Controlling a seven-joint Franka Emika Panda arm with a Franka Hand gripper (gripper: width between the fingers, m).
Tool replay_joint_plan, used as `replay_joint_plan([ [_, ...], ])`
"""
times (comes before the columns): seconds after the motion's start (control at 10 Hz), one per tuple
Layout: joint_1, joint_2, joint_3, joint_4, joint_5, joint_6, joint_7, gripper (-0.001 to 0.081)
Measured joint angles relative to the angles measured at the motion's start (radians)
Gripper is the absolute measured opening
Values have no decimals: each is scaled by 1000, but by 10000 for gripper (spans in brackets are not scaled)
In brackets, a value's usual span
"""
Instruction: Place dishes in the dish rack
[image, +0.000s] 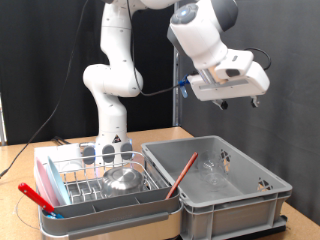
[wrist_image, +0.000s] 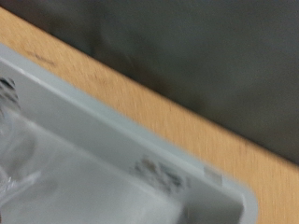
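Exterior view faces the grey crate from in front; wrist view looks down close on its rim

I see my white jointed arm rising upright from its base, then bending across the exterior view's top. Its white end effector hangs high on the right; fingers too dark to read.
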Motion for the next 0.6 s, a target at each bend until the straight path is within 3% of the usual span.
replay_joint_plan([
  [0.3,-51,-146,10,-14,-177,15,242,809],
  [0.4,-48,-140,9,-14,-149,8,223,809],
  [0.6,-48,-152,7,-31,-98,7,366,809],
])
